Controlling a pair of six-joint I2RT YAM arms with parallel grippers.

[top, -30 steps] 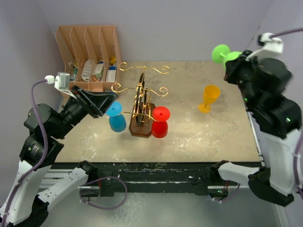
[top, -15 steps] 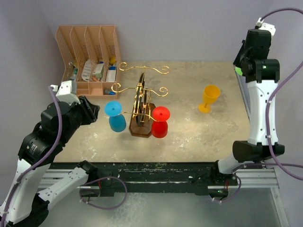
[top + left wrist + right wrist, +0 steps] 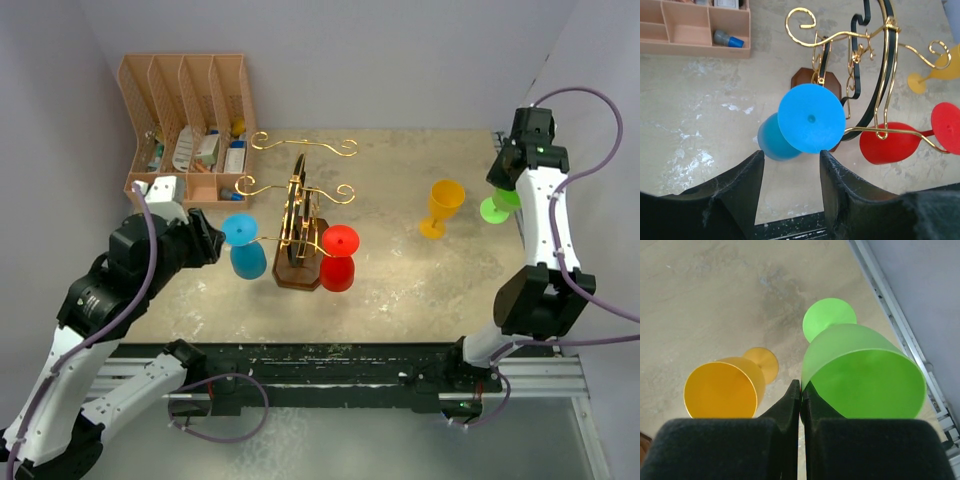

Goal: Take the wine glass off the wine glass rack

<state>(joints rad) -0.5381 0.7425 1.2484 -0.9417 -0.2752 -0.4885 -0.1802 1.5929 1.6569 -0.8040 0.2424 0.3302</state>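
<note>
The wine glass rack (image 3: 297, 215) of gold wire stands on its dark brown base (image 3: 297, 276) mid-table. A blue wine glass (image 3: 245, 250) hangs upside down on its left arm and a red wine glass (image 3: 339, 258) on its right arm. My left gripper (image 3: 205, 240) is open just left of the blue glass. In the left wrist view the blue foot disc (image 3: 811, 124) sits just beyond the gap of that gripper (image 3: 790, 170). My right gripper (image 3: 800, 390) is shut on the rim of a green wine glass (image 3: 862, 375), held at the table's right edge (image 3: 497, 205).
A yellow wine glass (image 3: 441, 207) stands upright on the table just left of the green one. The peach slotted file organiser (image 3: 190, 125) with small items stands at the back left. A metal rail (image 3: 900, 325) runs along the table's right edge.
My right arm has swung down with the green glass from high at the back right to beside the yellow glass. My left arm has lowered and drawn back a little from the blue glass.
</note>
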